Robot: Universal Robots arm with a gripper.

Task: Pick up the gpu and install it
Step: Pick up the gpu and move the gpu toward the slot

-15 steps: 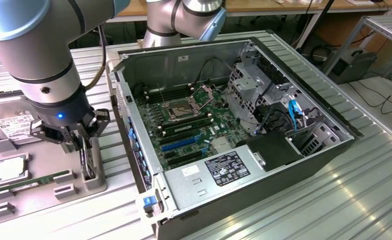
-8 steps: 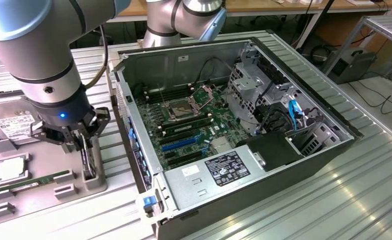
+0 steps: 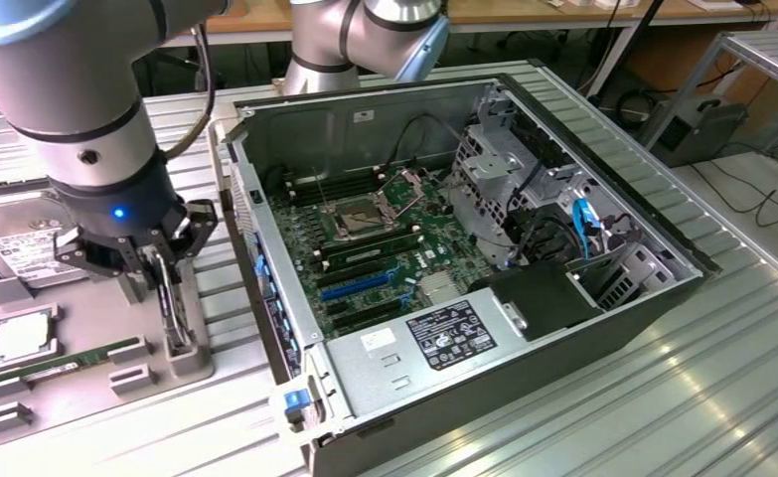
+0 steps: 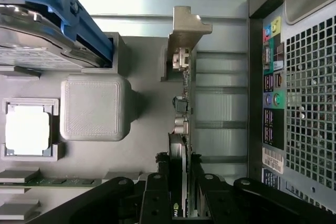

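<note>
Jaws down on the parts fixture (image 3: 103,390), folks. In the exterior view my gripper (image 3: 171,320) hangs straight down over the fixture's edge nearest the open computer case (image 3: 495,388). The gpu (image 3: 173,296) stands on its long edge right between my jaws, its lower end seated in a small holder. The hard drive (image 3: 18,248), the processor (image 3: 24,333) and the green memory stick (image 3: 64,363) lie off to my far side, away from the case. The motherboard (image 3: 376,248) waits inside the case, well apart from me.

Now the wrist view. The card runs edge-on out ahead of my jaws, and my fingers (image 4: 157,195) look clamped on both its faces, so I call this a grip on the gpu. Its metal bracket (image 4: 185,31) sits at the far end, tucked against a fixture post. The case's rear port panel (image 4: 273,103) is just beside me.

The worries, as I judge them: I hold a long thin card partway along, so it could pivot in my pads. The bracket could snag that post. The case wall is near enough to clip.
</note>
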